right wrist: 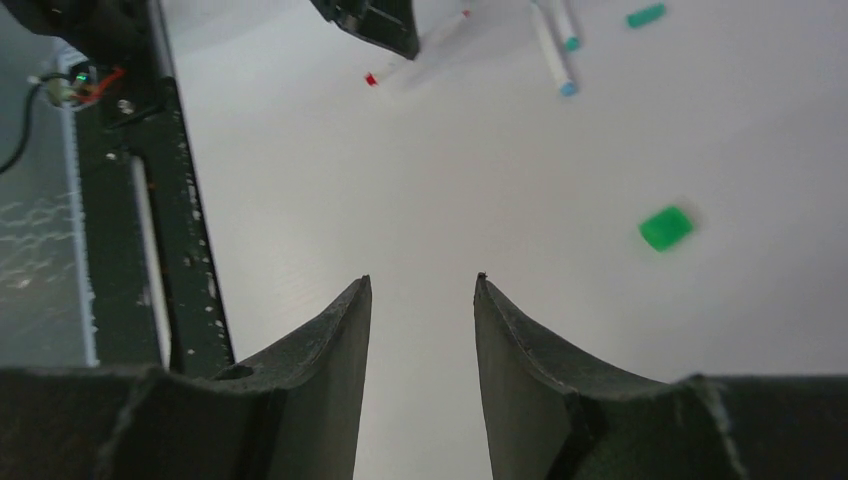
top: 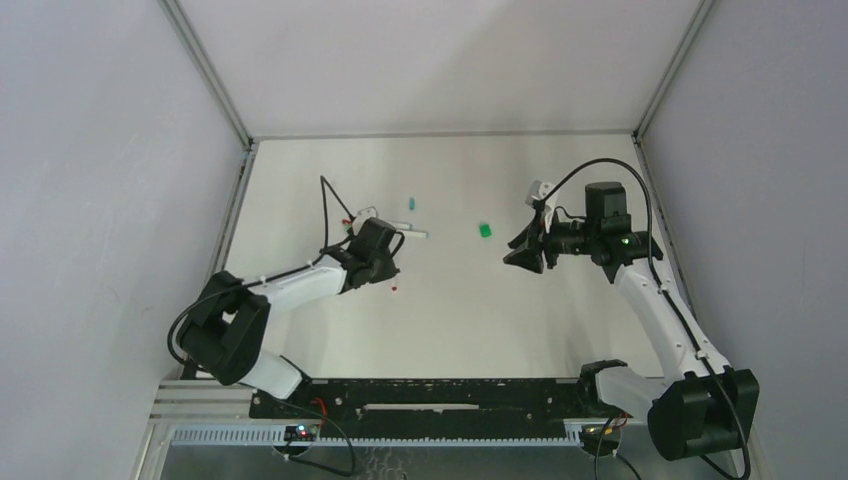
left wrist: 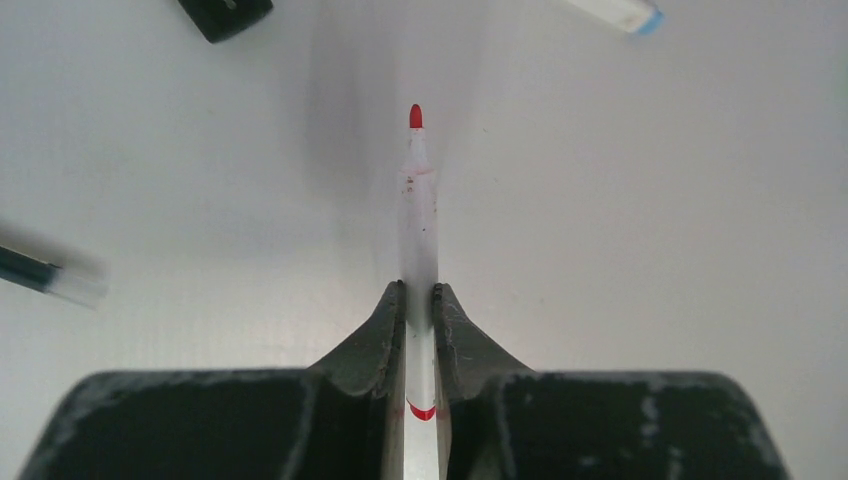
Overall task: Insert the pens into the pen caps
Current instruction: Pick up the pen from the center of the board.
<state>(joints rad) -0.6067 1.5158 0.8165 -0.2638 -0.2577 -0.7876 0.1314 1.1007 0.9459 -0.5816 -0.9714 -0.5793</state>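
Red ink shows on the bare nib of the red-tipped pen (left wrist: 419, 200). Its white barrel is clamped near the tail between the fingers of the left gripper (left wrist: 420, 295), and the nib points to 12 o'clock in the left wrist view. Judging by its shadow, it is lifted off the table (top: 450, 330). In the top view the red cap (top: 397, 288) lies loose at about 11 o'clock from that gripper, apart from it and not in line with the nib. The right gripper (right wrist: 422, 285) holds nothing and its fingers are spread apart. The chunky green cap (right wrist: 666, 227) sits at 10 o'clock from it, and the red cap is well away from it.

The main risk I see is the cap itself: nothing pins it, so a push from the nib would likely send it skidding or rolling instead of seating. With so much barrel ahead of the fingers, a slightly off-centre push could lever the pen sideways in the grip or make it slip. The wrong cap could be paired, since the green one is nearest the free arm. A low swing could also smear ink or knock the white pen with a blue end (left wrist: 615, 12) at 1 o'clock
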